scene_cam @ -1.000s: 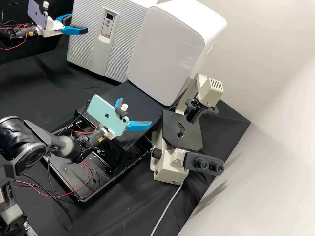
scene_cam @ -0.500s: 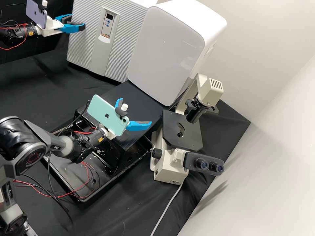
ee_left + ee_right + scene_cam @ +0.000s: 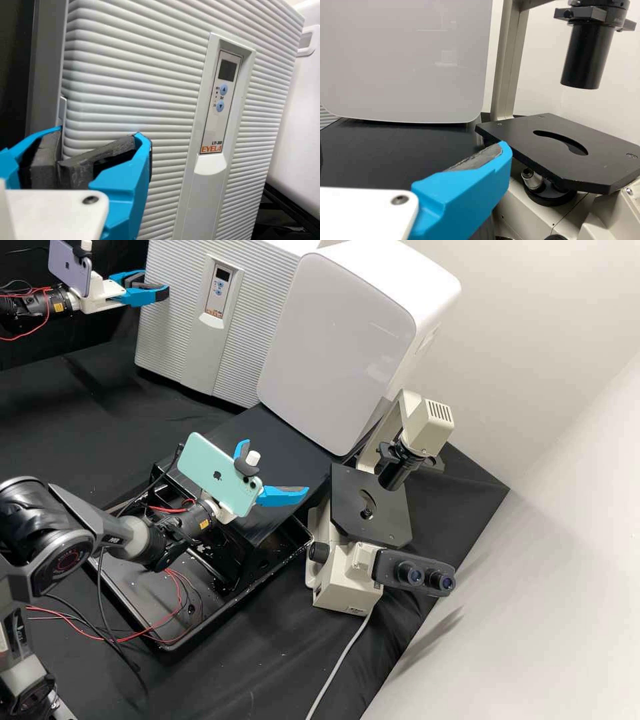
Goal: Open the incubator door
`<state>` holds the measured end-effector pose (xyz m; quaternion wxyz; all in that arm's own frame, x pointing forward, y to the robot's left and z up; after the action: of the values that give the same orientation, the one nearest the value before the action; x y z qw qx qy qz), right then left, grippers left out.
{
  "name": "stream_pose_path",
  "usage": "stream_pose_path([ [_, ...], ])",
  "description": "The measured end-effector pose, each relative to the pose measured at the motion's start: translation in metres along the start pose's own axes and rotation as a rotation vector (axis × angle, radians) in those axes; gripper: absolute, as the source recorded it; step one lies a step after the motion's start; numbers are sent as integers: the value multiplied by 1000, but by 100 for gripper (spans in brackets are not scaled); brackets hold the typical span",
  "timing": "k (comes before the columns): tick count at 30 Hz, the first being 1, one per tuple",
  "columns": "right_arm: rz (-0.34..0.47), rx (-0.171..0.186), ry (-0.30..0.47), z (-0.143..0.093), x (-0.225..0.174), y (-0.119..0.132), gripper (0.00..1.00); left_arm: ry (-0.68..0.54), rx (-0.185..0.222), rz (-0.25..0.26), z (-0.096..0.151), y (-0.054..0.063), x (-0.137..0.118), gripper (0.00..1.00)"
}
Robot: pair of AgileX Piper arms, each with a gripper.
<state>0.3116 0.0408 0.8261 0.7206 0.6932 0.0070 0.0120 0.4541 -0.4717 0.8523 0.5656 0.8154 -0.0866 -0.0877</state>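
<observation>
In the high view my left gripper [image 3: 159, 289] is at the left edge of the ribbed white incubator [image 3: 179, 327]. In the left wrist view the dark pads of my left gripper [image 3: 60, 162] are pressed together at a thin grey lip on the edge of the incubator door [image 3: 130, 85]; the pads hide the lip's lower part. The high view shows my right gripper [image 3: 275, 467] open and empty, before the microscope. One blue finger of my right gripper [image 3: 380, 162] appears in the right wrist view, beside the microscope stage [image 3: 560, 150].
A glossy white box [image 3: 340, 340] adjoins the incubator's right side. The microscope [image 3: 347, 577] stands at centre right, its eyepieces facing forward. Below the right gripper lie a black tray [image 3: 160, 640] and loose red and black wires.
The left gripper's fingers have closed together, and the gripper has drawn slightly left. The incubator door's left edge has shifted slightly left too. My right arm has kept still.
</observation>
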Motion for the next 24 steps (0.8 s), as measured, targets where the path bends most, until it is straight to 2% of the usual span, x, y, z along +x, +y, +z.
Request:
stream_pose_path([
  [3, 0, 0, 0, 0, 0, 0, 100, 0, -10, -4, 1, 1, -3, 0],
  [13, 0, 0, 0, 0, 0, 0, 100, -16, -2, -29, 12, 3, -24, 0],
  [18, 0, 0, 0, 0, 0, 0, 100, -32, -4, -49, 26, 4, -46, 0],
  [24, 0, 0, 0, 0, 0, 0, 100, -89, 14, -78, 48, 4, -79, 0],
])
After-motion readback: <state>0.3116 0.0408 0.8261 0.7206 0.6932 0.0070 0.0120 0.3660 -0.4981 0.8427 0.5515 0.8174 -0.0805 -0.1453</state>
